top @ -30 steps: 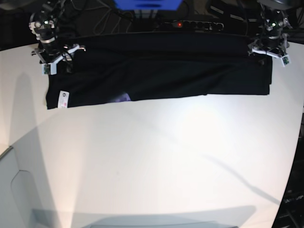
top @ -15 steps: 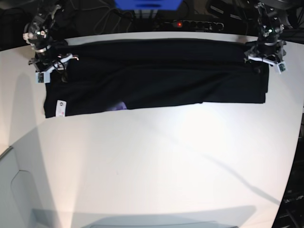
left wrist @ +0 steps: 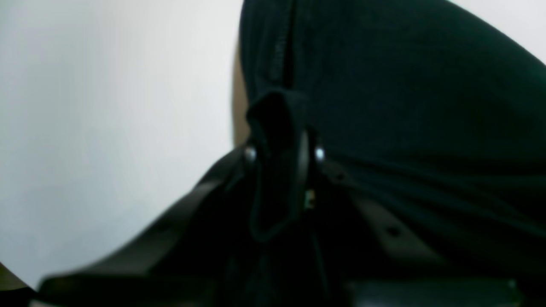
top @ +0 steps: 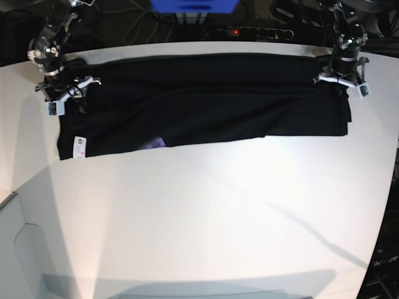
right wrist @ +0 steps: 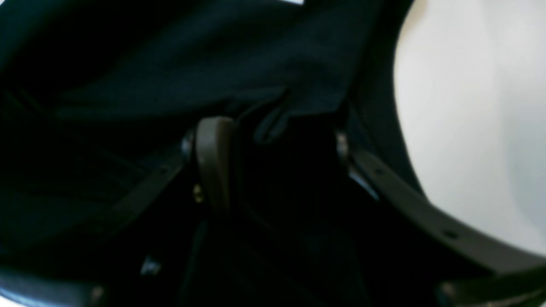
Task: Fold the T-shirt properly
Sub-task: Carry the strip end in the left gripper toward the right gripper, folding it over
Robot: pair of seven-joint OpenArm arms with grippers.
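T-shirt (top: 206, 99), black cloth, upper frame: left gripper (left wrist: 281, 155) pinches its hem; right gripper (right wrist: 266, 140) gapes around cloth; close it before lifting evenly.

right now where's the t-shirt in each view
Base: the T-shirt lies as a long black band across the far part of the white table.
Left wrist: black cloth fills the right and top, a fold pinched between the fingers.
Right wrist: cloth fills the left and top.
Shared landmark: the white table.
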